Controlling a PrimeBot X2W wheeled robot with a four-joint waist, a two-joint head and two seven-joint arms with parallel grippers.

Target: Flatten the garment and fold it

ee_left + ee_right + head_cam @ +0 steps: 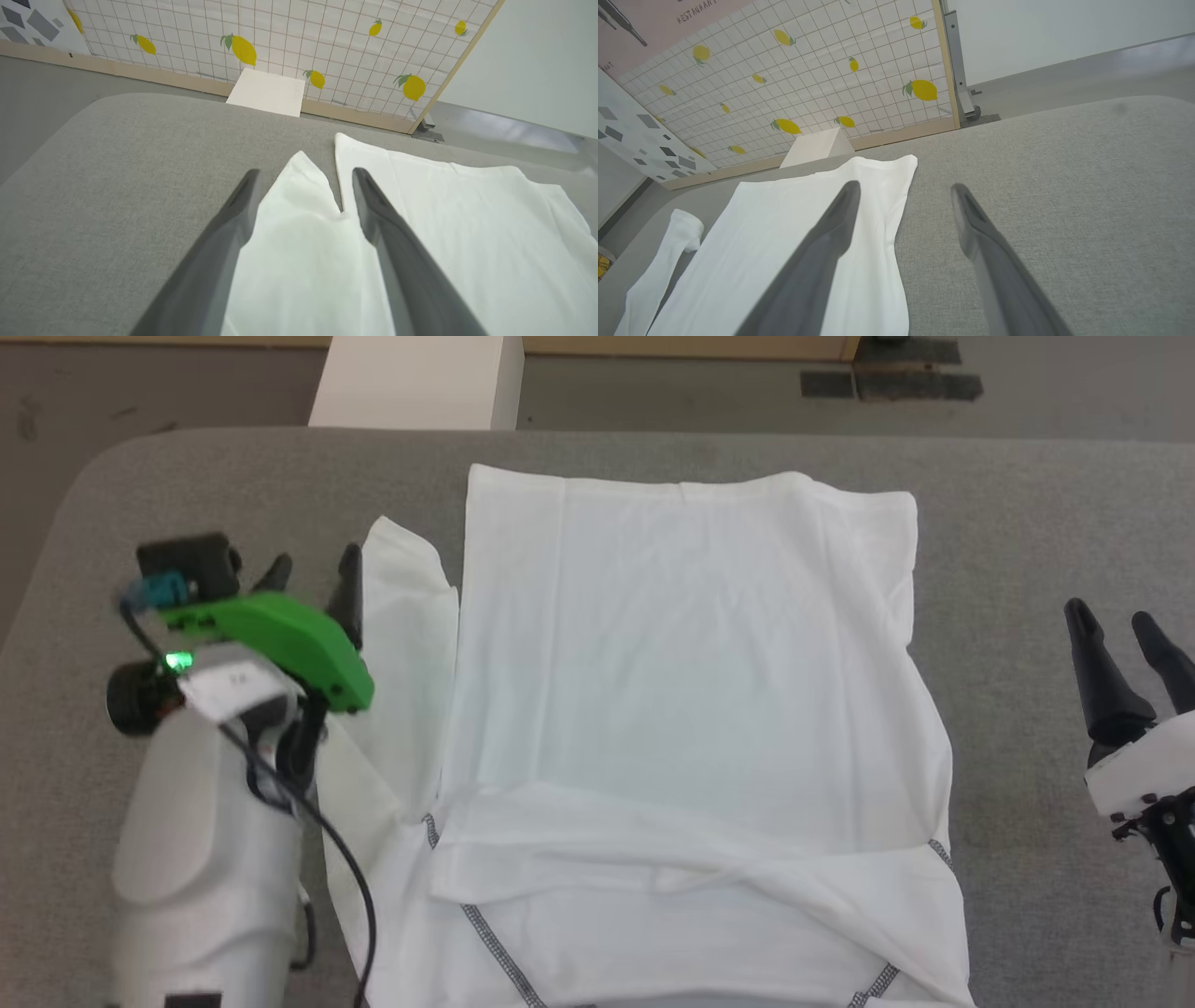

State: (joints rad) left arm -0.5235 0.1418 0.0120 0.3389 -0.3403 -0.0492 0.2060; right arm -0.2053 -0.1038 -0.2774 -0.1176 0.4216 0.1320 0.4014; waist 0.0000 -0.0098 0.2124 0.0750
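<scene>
The garment (681, 663), a white T-shirt with dark flecked seams, lies partly folded on the grey table (1027, 523), its near part doubled over. One sleeve (406, 644) sticks out to the left. My left gripper (313, 569) hovers open over that sleeve (303, 224), fingers straddling it, nothing held. My right gripper (1116, 621) stands open over bare table to the right of the garment (784, 233); its left finger (831, 233) overlaps the shirt's edge in the right wrist view.
A white box (420, 378) stands on the floor beyond the table's far edge. A lemon-patterned tiled panel (289, 32) lines the back. The table's rounded far-left corner (103, 467) is near my left arm.
</scene>
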